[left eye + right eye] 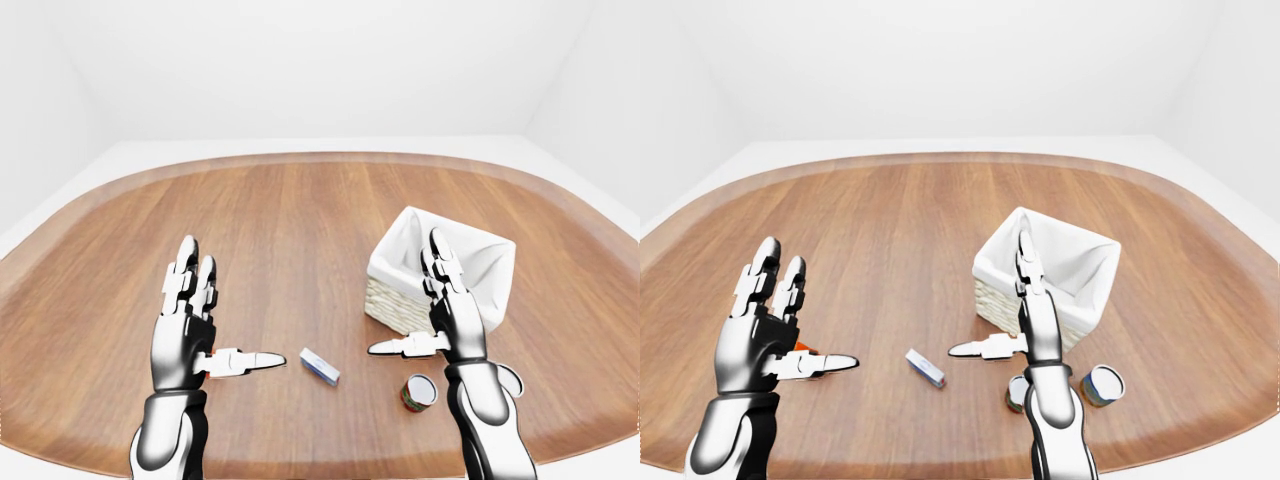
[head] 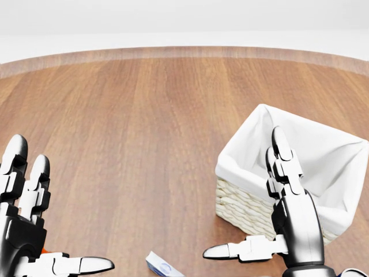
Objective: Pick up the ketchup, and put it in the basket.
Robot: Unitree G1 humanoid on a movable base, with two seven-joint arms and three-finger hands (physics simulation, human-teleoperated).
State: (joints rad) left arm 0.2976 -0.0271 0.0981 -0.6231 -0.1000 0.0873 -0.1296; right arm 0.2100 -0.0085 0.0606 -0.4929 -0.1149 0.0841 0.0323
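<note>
The ketchup shows only as a small red-orange patch (image 1: pixel 800 347) on the wooden table, mostly hidden behind my left hand. The basket (image 1: pixel 395 306), woven with a white cloth liner, stands at the right of the table. My left hand (image 1: pixel 232 308) is open and empty, fingers pointing up, thumb out to the right, held above the ketchup. My right hand (image 1: pixel 405 292) is open and empty, raised just in front of the basket's left side, thumb pointing left.
A small white and blue box (image 1: pixel 320 366) lies between my hands. An open can (image 1: pixel 418 392) stands by my right wrist and a second can (image 1: pixel 1102 384) lies right of it. The table's curved edge (image 1: pixel 330 462) runs along the top.
</note>
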